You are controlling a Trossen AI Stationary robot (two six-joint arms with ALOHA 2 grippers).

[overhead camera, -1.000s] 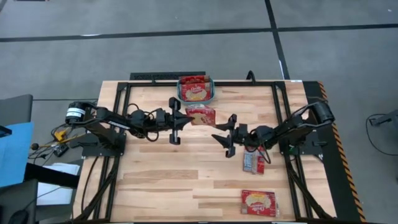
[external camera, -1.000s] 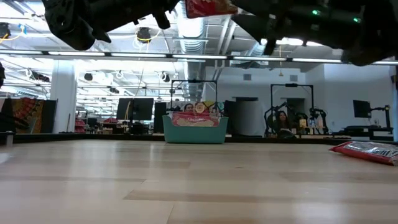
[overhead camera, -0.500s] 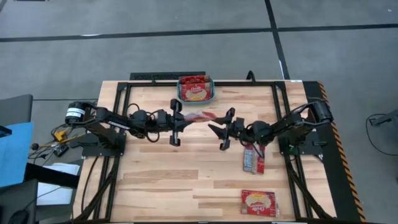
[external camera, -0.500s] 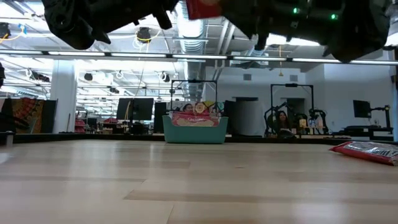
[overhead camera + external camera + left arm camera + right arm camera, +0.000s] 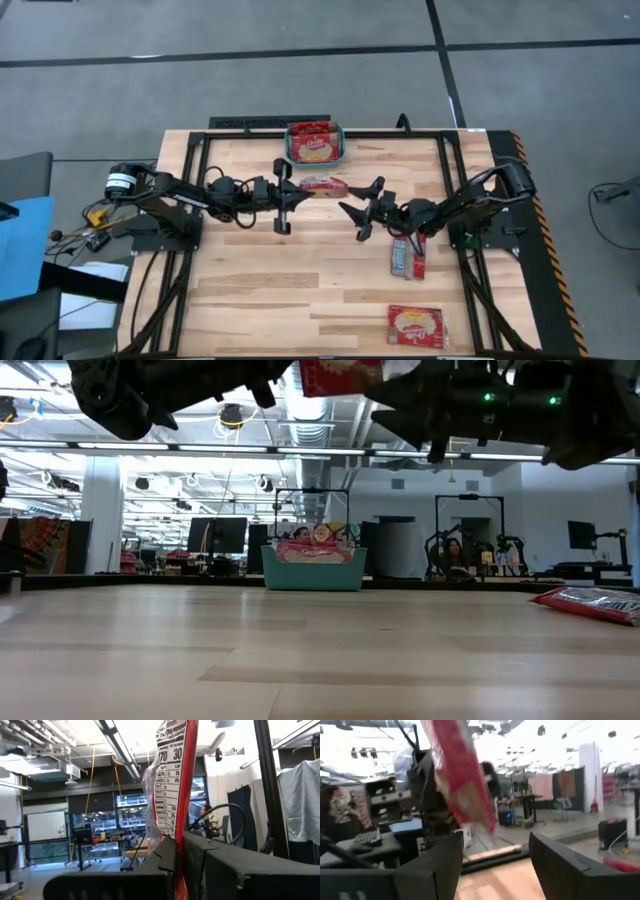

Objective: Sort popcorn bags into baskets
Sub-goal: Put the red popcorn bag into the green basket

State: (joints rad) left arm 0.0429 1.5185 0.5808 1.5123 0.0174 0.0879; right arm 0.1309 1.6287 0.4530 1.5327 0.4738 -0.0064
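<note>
My left gripper [image 5: 295, 192] is shut on a red popcorn bag [image 5: 322, 184] held high over the table's middle. In the low view this bag [image 5: 340, 372] shows at the top. My right gripper [image 5: 350, 208] stands open just right of the bag, its fingers [image 5: 445, 865] facing the bag [image 5: 460, 775] without touching it. The teal basket [image 5: 342, 150] sits at the table's far edge, with popcorn bags [image 5: 315, 146] lying in it. Two more bags lie flat on the table, one [image 5: 407, 257] under my right arm and one [image 5: 415, 325] near the front edge. My left gripper pinches the bag's end nearest it [image 5: 176, 857] between its two shut fingers, coming from the table's left and slanting upward. The bag stands out beyond the fingertips, edge-on to the wrist camera with its printed nutrition panel [image 5: 167, 775] showing. It is lifted clear of the table.
A black frame [image 5: 250, 124] runs along the table's far edge and down both sides. The basket [image 5: 313, 568] shows at the far side in the low view, and a bag [image 5: 590, 600] lies at the right. Bare wood [image 5: 260, 290] spreads across the near left.
The bag in my left gripper showed its broad face from above a second ago, went nearly edge-on, and now shows a narrower face. My right gripper opened its fingers a little, staying close beside the bag's free end.
</note>
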